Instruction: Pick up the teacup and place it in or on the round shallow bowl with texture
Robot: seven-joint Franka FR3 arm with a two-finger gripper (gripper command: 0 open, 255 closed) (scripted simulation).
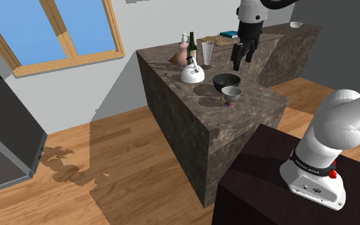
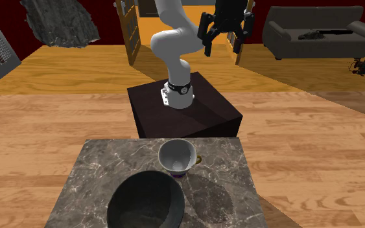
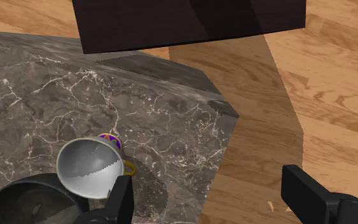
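Step in hand, as judged: approach, with the grasp not yet made. The marble-patterned bench (image 1: 261, 101) carries the dark round bowl (image 1: 226, 80) and, just beside it toward the bench corner, the upright white teacup (image 1: 231, 94). The claw (image 1: 243, 59) hangs well above both, its 2 fingers spread, holding nothing. In the wrist view the teacup (image 3: 88, 167) sits outside 1 finger — not between them. The next move calls for a sideways shift to centre over the cup, then descent.

Marble counter (image 1: 180, 118), bearing: white kettle (image 1: 192, 74), pink vase (image 1: 182, 54), dark bottle (image 1: 192, 45), pale tumbler (image 1: 207, 52). Wood-framed window (image 1: 50, 29). Sofa (image 2: 317, 31). Wood floor (image 1: 108, 166).
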